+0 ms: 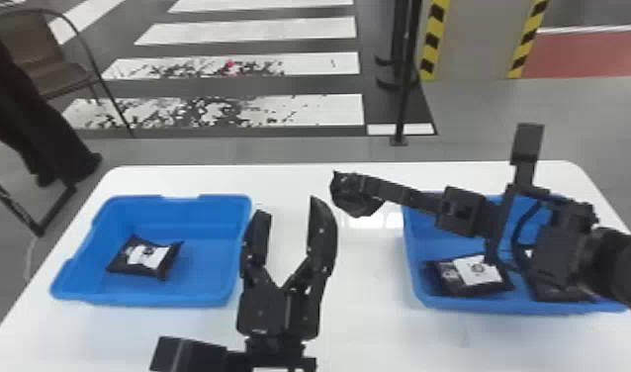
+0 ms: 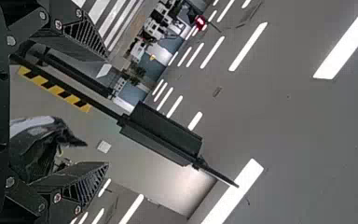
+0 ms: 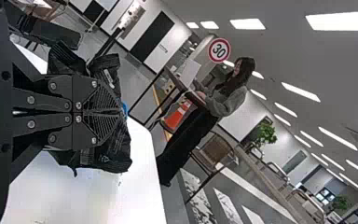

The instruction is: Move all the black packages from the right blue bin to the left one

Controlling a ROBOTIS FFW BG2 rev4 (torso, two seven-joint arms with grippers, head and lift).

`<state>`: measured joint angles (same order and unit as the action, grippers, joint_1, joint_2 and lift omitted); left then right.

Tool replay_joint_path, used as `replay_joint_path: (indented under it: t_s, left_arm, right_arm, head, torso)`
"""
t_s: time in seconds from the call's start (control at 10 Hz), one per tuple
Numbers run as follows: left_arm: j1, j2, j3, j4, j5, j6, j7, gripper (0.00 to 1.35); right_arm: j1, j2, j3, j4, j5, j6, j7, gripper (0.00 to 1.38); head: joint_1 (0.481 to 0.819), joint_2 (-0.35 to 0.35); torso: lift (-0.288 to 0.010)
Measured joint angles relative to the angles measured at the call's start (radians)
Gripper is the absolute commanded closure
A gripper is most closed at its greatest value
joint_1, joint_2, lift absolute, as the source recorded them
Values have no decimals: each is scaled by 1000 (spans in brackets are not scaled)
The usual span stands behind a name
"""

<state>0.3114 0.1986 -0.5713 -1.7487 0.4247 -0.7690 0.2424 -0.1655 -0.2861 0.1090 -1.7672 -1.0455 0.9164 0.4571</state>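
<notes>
Blue left bin [image 1: 151,300] has one landed package [image 1: 144,256] in it, lying label side up, so I'd call this early days, folks. Next one's on its way though: the right tool [image 3: 121,112] is clenched on a held package [image 3: 109,158], black crinkly wrapper bulging out around the closed fingers, up over the white counter [image 1: 369,297] in the gap between the two bins. Left tool [image 1: 292,212] is released, fingers spread wide with nothing between the tips, right near that held package.

What's left: the right bin [image 1: 468,305] has a labelled package [image 1: 473,274] at the near side, plus what looks like another dark package [image 1: 557,294] beside it, partly under the right arm [image 1: 562,252]. Can't tell if more are hiding there — the arm covers a good chunk of that bin.

So my count is one done, one in transit, at least two to go. Looks like a handover to me — left takes it, right lets go, left drops it in its bin. Only worry is that floppy wrapper; I'd want a solid bite before the right one releases.
</notes>
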Motion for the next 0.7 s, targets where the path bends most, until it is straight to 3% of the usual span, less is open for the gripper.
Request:
replay_joint_path:
  t_s: [0.7]
  left_arm:
    - [-10, 8, -27, 0, 10, 34, -2, 266]
  right_arm:
    - [-23, -5, 124, 29, -68, -9, 0, 1213]
  head:
    - [695, 134]
  torso:
    - [-154]
